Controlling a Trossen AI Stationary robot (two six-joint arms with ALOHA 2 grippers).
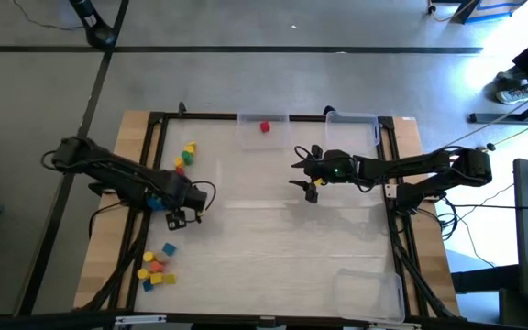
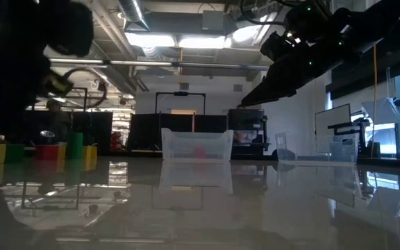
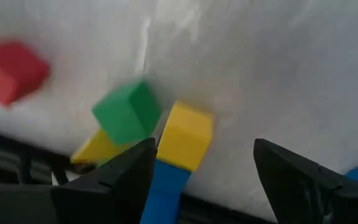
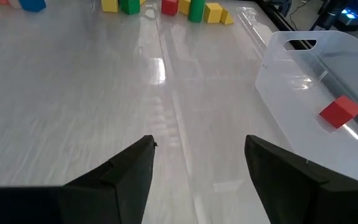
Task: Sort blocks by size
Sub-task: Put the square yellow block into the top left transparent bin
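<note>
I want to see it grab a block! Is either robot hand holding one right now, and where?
No, nothing is held. The left gripper is open above a yellow block, not gripping it. The right gripper is open over bare table.

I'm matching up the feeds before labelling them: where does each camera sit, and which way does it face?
High view: overhead, straight down on the table; both arms, left gripper, right gripper.
Low view: table height, looking level at the clear tray; arms enter from above.
Left wrist view: on the left arm, close over a green block and yellow block; open jaws.
Right wrist view: on the right arm, across the table; open jaws.
Shared: the tray's red block, in the high and right wrist views.
</note>
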